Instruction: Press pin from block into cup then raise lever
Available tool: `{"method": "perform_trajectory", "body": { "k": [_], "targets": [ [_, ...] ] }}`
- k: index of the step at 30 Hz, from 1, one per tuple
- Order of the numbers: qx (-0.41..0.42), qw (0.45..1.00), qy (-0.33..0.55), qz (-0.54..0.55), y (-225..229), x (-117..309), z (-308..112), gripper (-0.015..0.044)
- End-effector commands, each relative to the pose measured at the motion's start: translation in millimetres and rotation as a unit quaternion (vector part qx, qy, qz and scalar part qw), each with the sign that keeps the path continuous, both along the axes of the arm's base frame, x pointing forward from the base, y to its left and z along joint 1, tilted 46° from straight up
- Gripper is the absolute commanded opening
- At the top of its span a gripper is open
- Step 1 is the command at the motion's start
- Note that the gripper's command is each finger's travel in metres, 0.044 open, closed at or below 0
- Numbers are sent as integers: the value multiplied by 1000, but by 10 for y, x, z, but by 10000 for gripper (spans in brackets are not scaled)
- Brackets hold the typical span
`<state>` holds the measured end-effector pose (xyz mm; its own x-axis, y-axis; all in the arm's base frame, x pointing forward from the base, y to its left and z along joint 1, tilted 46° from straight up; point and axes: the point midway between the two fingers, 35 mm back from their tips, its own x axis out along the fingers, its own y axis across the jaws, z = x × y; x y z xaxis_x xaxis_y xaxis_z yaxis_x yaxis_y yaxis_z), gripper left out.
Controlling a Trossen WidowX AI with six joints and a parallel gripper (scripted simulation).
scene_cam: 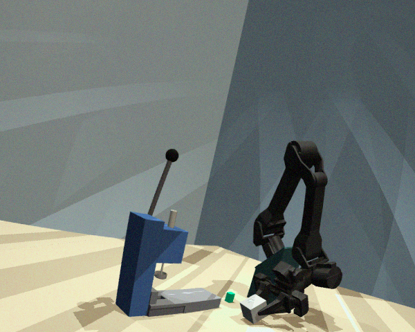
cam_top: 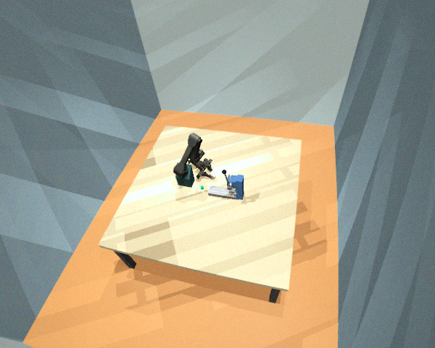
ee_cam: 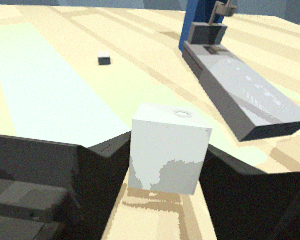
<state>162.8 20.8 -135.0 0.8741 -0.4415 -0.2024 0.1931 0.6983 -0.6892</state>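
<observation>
Top: gripper [cam_top: 205, 175] [scene_cam: 261, 298] [ee_cam: 164, 139] off the press bed [cam_top: 220, 191] [scene_cam: 191, 298] [ee_cam: 245, 92]; 0 pressing steps done.

Exterior: block [scene_cam: 253, 307] [ee_cam: 170, 150] short of bed, lever [scene_cam: 160, 187] [cam_top: 225, 178] up. Placing, pressing, lever return, release remain.

Wrist: fingers part-open, clamped on block.

Kind of place: a bare test room, its wider use not shown
Walls: plain grey-blue panels, seen left, right and far
Floor: orange, unmarked
Table: one pale table [cam_top: 225, 232], on which an arm [cam_top: 189, 153] [scene_cam: 315, 207] and a small blue press [cam_top: 240, 186] [scene_cam: 137, 264] [ee_cam: 192, 20] are set
</observation>
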Motion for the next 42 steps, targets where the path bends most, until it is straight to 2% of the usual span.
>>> {"method": "perform_trajectory", "body": {
  "k": [1,3,20,42],
  "targets": [
    [0,1000,-4,2,5,3,10,0],
    [0,1000,-4,2,5,3,10,0],
    [0,1000,-4,2,5,3,10,440],
    [0,1000,-4,2,5,3,10,440]
  ]
}}
